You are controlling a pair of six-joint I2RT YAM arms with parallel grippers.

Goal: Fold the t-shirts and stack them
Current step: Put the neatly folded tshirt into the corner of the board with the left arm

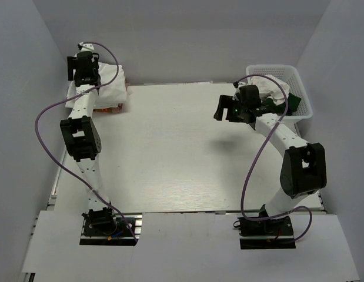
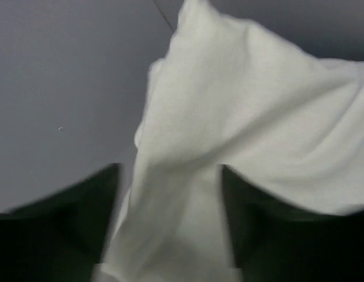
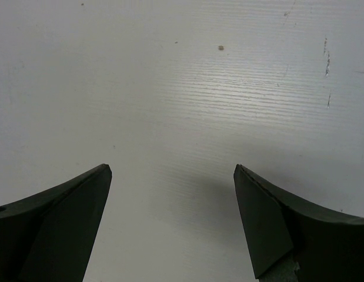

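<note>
White table (image 1: 170, 153), grey walls. Far-right white basket (image 1: 301, 94) holds crumpled white cloth (image 1: 269, 85) and a dark green piece (image 1: 293, 101). Right gripper (image 3: 173, 170) is spread wide over bare tabletop, holding nothing. Left gripper (image 2: 170, 176) is at the far-left corner, fingers apart, with the white t-shirt (image 2: 246, 111) bunched between them. An orange-pink edge (image 1: 108, 109) shows beneath the shirt.

White links (image 1: 89, 167), black joints (image 1: 80, 136), purple cables (image 1: 36, 125); black wedge fingers (image 3: 58, 223) on right tool (image 3: 173, 170).
</note>
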